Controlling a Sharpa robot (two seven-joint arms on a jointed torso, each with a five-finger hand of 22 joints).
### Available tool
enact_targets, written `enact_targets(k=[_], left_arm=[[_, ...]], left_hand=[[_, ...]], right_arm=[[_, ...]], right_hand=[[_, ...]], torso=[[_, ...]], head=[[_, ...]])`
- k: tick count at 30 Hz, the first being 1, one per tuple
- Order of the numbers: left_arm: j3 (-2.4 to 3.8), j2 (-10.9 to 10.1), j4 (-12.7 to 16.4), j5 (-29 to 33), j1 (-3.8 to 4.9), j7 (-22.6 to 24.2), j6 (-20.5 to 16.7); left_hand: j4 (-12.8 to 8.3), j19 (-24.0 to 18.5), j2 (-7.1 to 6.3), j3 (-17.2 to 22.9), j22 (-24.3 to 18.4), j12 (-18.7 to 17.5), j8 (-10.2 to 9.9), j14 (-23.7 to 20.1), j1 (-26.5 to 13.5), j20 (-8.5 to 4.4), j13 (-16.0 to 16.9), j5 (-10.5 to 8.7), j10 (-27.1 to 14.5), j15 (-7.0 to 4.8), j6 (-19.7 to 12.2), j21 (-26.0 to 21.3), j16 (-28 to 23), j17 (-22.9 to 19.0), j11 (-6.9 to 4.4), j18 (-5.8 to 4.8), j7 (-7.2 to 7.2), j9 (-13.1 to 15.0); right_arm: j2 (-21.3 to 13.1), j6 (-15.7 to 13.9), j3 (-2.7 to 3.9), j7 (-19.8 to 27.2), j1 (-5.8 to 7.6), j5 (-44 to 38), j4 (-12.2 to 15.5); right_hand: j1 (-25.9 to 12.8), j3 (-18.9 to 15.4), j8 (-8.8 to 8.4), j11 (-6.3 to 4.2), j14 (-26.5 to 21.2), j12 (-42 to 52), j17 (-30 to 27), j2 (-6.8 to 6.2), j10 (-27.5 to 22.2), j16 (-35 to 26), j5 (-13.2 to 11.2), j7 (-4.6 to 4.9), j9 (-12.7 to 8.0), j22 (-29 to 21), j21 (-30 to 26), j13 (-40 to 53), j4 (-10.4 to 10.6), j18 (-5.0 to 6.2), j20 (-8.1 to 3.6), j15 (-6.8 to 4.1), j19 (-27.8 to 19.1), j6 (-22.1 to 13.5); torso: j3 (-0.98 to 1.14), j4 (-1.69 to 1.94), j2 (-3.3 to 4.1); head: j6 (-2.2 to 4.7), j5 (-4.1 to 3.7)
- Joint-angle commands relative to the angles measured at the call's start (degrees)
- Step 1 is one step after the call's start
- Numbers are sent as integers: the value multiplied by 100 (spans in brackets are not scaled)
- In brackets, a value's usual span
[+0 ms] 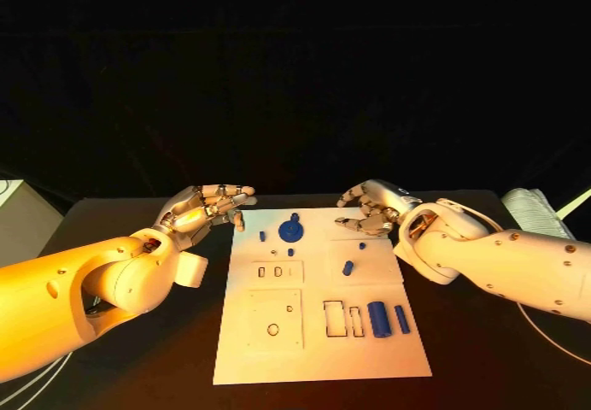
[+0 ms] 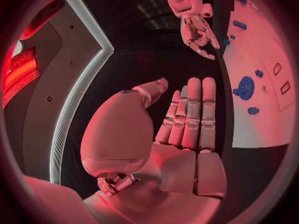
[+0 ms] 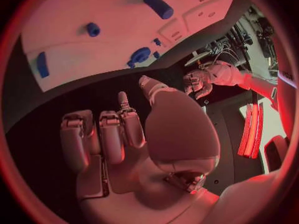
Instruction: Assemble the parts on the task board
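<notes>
Head view: both hands are hovering at the board's [image 1: 323,342] far corners — left hand [image 1: 209,207] with fingers apart, right hand [image 1: 373,209] loosely curled, both holding nothing. Parts [image 1: 378,318] are lying on the board — a hasty reach could scatter them.

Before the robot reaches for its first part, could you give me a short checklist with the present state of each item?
1. Left hand free of parts: ok, fingers apart, nothing held.
2. Right hand free of parts: ok, fingers loosely curled over the board's far edge, holding nothing.
3. Task board lying flat, unobstructed: ok.
4. Round blue part near the far edge, reachable by either hand: ok, apart from both.
5. Large blue cylinder and slim blue bar lying loose beside the slots: ok, not yet inserted.
6. Which slot fits which part: cannot tell.
</notes>
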Motion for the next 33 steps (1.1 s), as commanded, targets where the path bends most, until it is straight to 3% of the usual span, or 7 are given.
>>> enact_targets(k=[1,5,7,15,25,33], left_arm=[[-1,44,-33,15,-2,64,114],[-4,71,-60,15,-10,72,153],[-6,79,-76,15,-16,76,168],[-14,95,-134,15,-32,86,197],[-17,80,-157,3,-38,89,206],[-17,75,-144,-14,-38,87,214]], left_hand=[[-1,-42,28,26,10,15,-13,-32,-13,6,6,-29,-21,3,-58,37,32,-9,0,85,2,9],[-1,-42,28,26,10,15,-13,-32,-13,6,6,-29,-21,3,-58,37,32,-9,0,85,2,9],[-1,-42,28,26,10,15,-13,-32,-13,6,6,-29,-21,3,-58,37,32,-9,0,85,2,9],[-6,-44,28,28,11,16,-12,-34,-6,7,8,-29,-20,4,-58,39,33,-10,-1,85,0,11],[-15,-47,28,33,13,19,-9,-36,6,8,10,-28,-17,3,-56,44,35,-12,-2,86,-2,14],[-15,-47,28,33,13,19,-9,-36,6,8,10,-28,-17,3,-56,44,35,-12,-2,86,-2,14]], right_arm=[[-269,467,1,676,40,831,40],[-534,684,-1,874,64,846,-82],[-615,754,-2,953,66,769,-179],[-674,882,-14,1123,7,635,-543],[-462,915,-27,1095,-118,575,-911],[-220,929,-29,1023,-236,542,-1199]], right_hand=[[230,88,17,7,576,-35,1420,-58,-45,25,8,8,-19,1476,-4,696,-182,-71,-12,-24,579,46],[431,180,15,10,586,-49,1463,-136,-57,39,38,12,-40,1505,28,686,-351,-81,-11,-22,597,42],[479,202,13,11,589,-57,1476,-158,-65,44,36,14,-46,1508,31,679,-394,-82,-10,-20,600,39],[605,277,-8,17,596,-109,1505,-192,-122,54,37,22,-70,1508,31,628,-506,-82,-6,-16,600,1],[609,290,-5,19,597,-84,1508,-184,-92,55,43,24,-72,1508,31,655,-510,-82,-5,-14,600,5],[608,297,-3,20,597,-79,1508,-177,-85,55,52,24,-72,1508,31,661,-509,-82,-5,-14,600,9]], torso=[[33,-46,-54],[54,-62,-81],[74,-72,-90],[129,-71,-96],[133,-81,-86],[146,-62,-57]], head=[[3,-19],[-18,-5],[-29,4],[-67,-10],[-113,-30],[-115,-36]])
